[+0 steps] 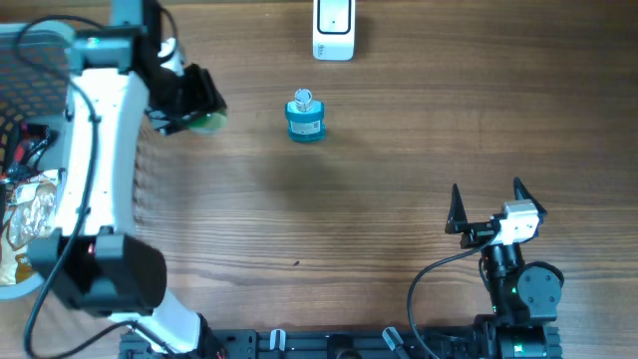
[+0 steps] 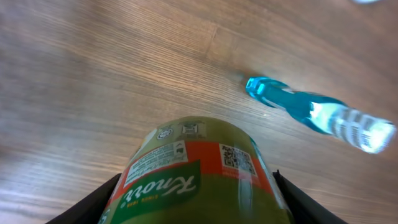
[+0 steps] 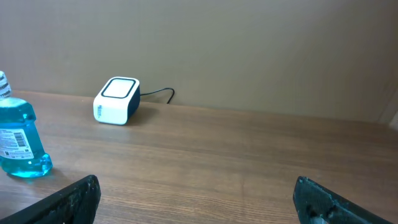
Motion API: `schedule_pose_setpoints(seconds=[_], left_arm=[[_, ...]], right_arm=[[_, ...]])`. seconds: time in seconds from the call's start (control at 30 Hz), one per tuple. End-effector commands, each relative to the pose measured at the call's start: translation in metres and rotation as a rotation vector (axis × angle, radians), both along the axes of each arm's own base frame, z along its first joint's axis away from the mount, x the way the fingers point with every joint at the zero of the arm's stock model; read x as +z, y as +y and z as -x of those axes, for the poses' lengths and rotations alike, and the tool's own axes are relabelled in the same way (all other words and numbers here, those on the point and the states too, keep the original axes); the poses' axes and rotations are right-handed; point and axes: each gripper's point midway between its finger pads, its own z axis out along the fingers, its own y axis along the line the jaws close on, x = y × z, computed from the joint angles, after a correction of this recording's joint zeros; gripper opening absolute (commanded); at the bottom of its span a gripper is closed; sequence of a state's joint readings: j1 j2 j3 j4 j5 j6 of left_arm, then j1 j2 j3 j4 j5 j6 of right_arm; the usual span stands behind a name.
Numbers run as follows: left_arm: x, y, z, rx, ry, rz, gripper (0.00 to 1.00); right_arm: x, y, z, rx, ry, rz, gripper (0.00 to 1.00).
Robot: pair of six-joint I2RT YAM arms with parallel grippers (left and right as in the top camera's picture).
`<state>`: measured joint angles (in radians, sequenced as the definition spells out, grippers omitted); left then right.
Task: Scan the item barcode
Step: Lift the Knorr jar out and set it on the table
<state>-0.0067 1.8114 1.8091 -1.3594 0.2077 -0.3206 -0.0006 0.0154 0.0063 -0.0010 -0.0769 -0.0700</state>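
Observation:
My left gripper (image 1: 197, 108) is shut on a green and orange Knorr jar (image 1: 209, 123) at the table's far left. In the left wrist view the jar (image 2: 186, 155) fills the space between both black fingers (image 2: 93, 205), with a label and a square code facing up. A white scanner box (image 1: 334, 30) sits at the table's far edge and also shows in the right wrist view (image 3: 116, 101). My right gripper (image 1: 488, 204) rests near the front right and stands wide open (image 3: 199, 199) with nothing between its fingers.
A blue liquid bottle (image 1: 305, 118) stands between the jar and the scanner; this bottle also appears in both wrist views (image 2: 311, 112) (image 3: 18, 140). A mesh basket (image 1: 20, 60) with snack packets (image 1: 25, 214) occupies the left edge.

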Motion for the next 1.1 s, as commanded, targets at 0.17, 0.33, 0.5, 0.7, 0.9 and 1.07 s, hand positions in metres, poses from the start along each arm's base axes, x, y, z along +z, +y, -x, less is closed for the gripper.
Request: schedule_pose_setpoints(seconds=[0.17,0.33,0.5,0.7,0.9,1.07], left_arm=[[-0.084,-0.023,0.009,-0.078,0.100,-0.074,0.64],[-0.132,-0.021,0.033,-0.081,0.171,-0.080,0.66],[-0.170,-0.019,0.054,-0.063,0.208,-0.080,0.68],[-0.183,-0.018,0.064,-0.062,0.219,-0.081,0.77],[-0.081,-0.009,0.046,-0.063,0.118,-0.138,1.00],[0.068,-0.013,0.044,-0.064,-0.132,-0.100,1.00]], right_arm=[[0.002,-0.001,0.000,-0.008,-0.010,0.008,1.00],[0.002,-0.001,0.000,-0.008,-0.010,0.008,1.00],[0.002,-0.001,0.000,-0.008,-0.010,0.008,1.00],[0.002,-0.001,0.000,-0.008,-0.010,0.008,1.00],[0.002,-0.001,0.000,-0.008,-0.010,0.008,1.00],[0.002,-0.001,0.000,-0.008,-0.010,0.008,1.00]])
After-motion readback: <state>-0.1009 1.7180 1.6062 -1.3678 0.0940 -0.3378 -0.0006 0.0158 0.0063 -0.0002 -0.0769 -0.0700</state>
